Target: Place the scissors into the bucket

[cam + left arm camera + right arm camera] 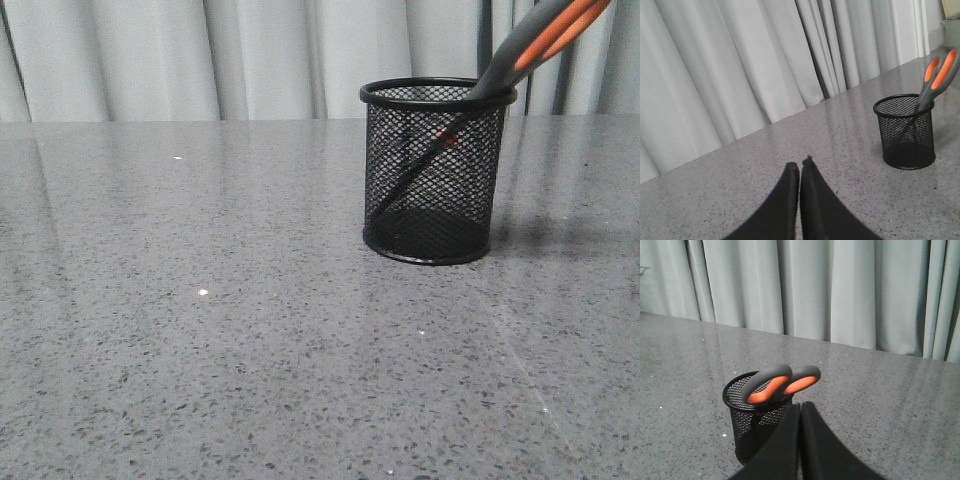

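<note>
Long scissors with dark grey handles lined in orange and slim grey blades standing blade-down inside the black wire-mesh cylindrical cup with solid rim and round base, upright on the speckled grey stone-look tabletop. Blades slanting across the cup's interior toward the base, handles leaning over the rim on the robot's right side and rising well above it. Pale pleated curtain behind.

Left gripper well apart from the cup, black fingers pressed together, nothing between them. Right gripper just below the handles in its own wrist view, fingers likewise closed with no visible gap and holding nothing; contact with the handles not discernible. Neither gripper visible from the front.

Task apparently done, judging by the resting pose. Main risk: top-heavy load, long handles hanging past the rim of a light cup. A nudge from the right arm while pulling away likely to tip the cup toward the handle side or drag the scissors out. Safest exit upward and back, clear of the handles.
</note>
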Robot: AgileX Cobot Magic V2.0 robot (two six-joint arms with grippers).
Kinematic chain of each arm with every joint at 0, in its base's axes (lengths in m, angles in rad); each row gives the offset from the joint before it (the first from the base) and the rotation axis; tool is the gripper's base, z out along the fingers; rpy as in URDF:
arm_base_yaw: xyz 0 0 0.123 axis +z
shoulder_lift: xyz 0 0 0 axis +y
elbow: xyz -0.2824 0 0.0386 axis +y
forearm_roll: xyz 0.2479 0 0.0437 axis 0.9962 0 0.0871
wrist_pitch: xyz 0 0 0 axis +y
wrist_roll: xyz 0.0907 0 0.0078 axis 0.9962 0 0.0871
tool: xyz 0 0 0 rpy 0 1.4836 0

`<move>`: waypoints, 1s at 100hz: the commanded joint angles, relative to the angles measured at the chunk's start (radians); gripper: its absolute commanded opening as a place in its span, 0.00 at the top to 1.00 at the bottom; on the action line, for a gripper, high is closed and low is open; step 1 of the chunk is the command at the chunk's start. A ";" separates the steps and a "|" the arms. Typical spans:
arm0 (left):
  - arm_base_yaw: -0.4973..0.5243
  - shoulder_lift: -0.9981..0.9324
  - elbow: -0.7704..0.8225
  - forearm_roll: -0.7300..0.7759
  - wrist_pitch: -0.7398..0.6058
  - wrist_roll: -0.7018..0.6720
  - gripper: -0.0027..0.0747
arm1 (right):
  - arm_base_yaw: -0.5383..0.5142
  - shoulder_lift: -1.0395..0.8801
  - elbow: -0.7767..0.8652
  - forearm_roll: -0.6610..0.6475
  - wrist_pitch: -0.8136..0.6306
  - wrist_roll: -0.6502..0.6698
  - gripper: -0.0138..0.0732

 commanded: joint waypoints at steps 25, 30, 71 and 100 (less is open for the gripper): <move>0.000 0.009 -0.025 0.005 -0.119 -0.011 0.99 | -0.001 0.006 -0.024 -0.010 -0.088 -0.009 0.90; 0.000 0.009 -0.014 0.008 -0.146 -0.011 0.99 | -0.001 0.006 -0.024 -0.010 -0.088 -0.009 0.90; 0.377 0.003 0.248 0.004 -0.300 -0.212 0.99 | -0.001 0.006 -0.024 -0.010 -0.088 -0.009 0.90; 0.540 -0.158 0.353 -0.040 -0.230 -0.221 0.99 | -0.001 0.006 -0.024 -0.010 -0.088 -0.009 0.90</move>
